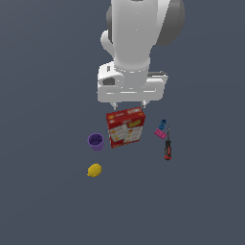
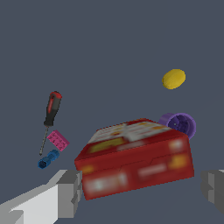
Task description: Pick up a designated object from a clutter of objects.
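Note:
The yellow lemon [image 1: 94, 170] [image 2: 173, 78] lies alone on the grey floor, toward the exterior view's lower left of the clutter. My gripper [image 1: 128, 104] [image 2: 142, 190] hangs open above the far end of the red cracker box [image 1: 126, 127] [image 2: 135, 158], well away from the lemon, with nothing between its fingers. The purple cup [image 1: 95, 141] [image 2: 179, 124] stands between the box and the lemon. On the other side of the box are the pink toy brick, a small blue piece and the red-and-black screwdriver [image 1: 167, 149] [image 2: 50, 113].
The arm's white body [image 1: 134, 43] fills the upper middle of the exterior view. The grey floor [image 1: 43, 201] stretches all around the objects.

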### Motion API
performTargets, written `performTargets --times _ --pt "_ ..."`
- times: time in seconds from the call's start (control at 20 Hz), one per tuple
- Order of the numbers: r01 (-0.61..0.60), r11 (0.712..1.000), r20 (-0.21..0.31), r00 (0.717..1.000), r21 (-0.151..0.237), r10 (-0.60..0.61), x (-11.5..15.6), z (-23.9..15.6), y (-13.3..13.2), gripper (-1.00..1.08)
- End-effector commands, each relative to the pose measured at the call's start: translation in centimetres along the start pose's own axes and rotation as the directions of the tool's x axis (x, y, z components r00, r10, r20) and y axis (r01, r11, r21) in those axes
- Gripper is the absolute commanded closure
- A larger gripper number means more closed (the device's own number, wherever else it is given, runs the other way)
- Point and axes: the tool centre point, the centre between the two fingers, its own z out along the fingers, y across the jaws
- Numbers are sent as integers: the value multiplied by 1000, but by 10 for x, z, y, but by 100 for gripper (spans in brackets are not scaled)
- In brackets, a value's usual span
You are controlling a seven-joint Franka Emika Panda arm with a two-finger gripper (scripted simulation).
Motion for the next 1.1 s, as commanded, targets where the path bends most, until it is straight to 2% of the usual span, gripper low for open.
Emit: performTargets --times 0.0,0.5,1.05 --pt "0 1000 0 1000 0 0 0 0 0 -92" --pt "-40 999 -4 999 -23 40 2 1 24 -92" --pt "-45 999 -6 999 -20 45 10 6 27 -92"
